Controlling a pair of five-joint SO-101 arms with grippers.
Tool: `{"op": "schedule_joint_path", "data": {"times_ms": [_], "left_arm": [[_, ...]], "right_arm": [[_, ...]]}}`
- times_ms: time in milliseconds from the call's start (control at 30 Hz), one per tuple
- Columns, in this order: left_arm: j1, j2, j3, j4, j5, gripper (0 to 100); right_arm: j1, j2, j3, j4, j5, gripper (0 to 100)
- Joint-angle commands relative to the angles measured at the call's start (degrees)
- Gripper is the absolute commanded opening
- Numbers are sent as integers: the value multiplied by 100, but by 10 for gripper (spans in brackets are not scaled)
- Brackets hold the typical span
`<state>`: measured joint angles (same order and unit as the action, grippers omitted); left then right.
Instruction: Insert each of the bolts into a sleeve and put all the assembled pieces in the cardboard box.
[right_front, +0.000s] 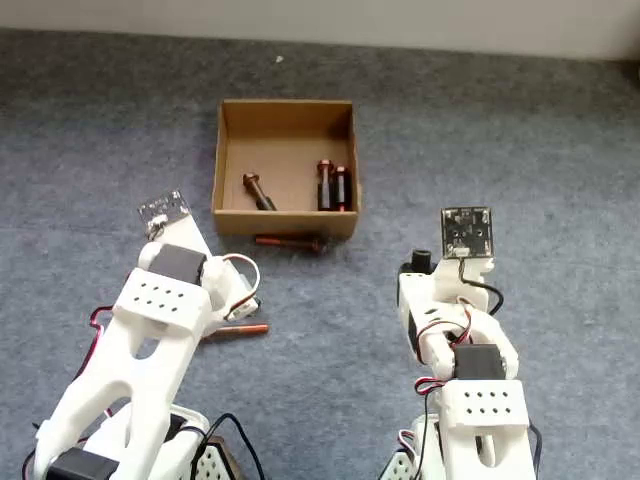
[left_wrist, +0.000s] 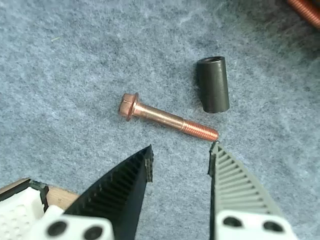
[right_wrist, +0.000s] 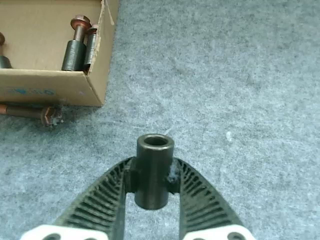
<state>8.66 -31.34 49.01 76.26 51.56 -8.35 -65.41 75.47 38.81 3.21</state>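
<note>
A copper bolt (left_wrist: 167, 117) lies flat on the grey carpet, with a loose black sleeve (left_wrist: 212, 84) just beyond its threaded end. My left gripper (left_wrist: 181, 150) hangs open right over the bolt, nothing between its fingers. In the high view part of this bolt (right_front: 238, 329) pokes out from under the left arm. My right gripper (right_wrist: 152, 175) is shut on another black sleeve (right_wrist: 155, 170), held upright with its bore showing, right of the box (right_front: 285, 112). A further bolt (right_front: 290, 241) lies against the box's front wall. Three assembled pieces (right_front: 332, 186) lie inside.
The cardboard box (right_wrist: 50, 87) sits at the middle back of the carpeted table. Open carpet stretches between the two arms and to the right of the box. The right arm's held sleeve (right_front: 421, 262) is about level with the box's front edge.
</note>
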Motion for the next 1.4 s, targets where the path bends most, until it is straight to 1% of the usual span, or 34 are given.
{"op": "schedule_joint_path", "data": {"times_ms": [0,167,267,433,533,700,900,1067,1200,1267,1367], "left_arm": [[4,13,101,-299,35,205],[48,22,110,-308,18,207],[22,374,110,-325,-70,207],[-145,1402,84,-738,-97,207],[-251,1745,110,-1090,-97,207],[-277,2193,110,-1257,-70,207],[-840,2545,110,-1705,-105,207],[-910,2624,110,-1723,-88,204],[-1235,2624,66,-1758,-79,203],[-1385,2633,101,-1925,-105,203],[-1437,2633,101,-1969,-105,203]], "right_arm": [[48,-145,-66,-163,0,5],[48,-145,-66,-163,0,5],[48,-145,-66,-163,0,5],[110,-145,-66,-163,0,5],[163,-145,-66,-163,0,5],[163,-145,-66,-163,0,5],[163,-145,-66,-163,0,5],[163,-145,-66,-163,0,5],[163,-145,-66,-163,0,5],[163,-145,-66,-163,0,5],[163,-145,-66,-163,0,5]]}}
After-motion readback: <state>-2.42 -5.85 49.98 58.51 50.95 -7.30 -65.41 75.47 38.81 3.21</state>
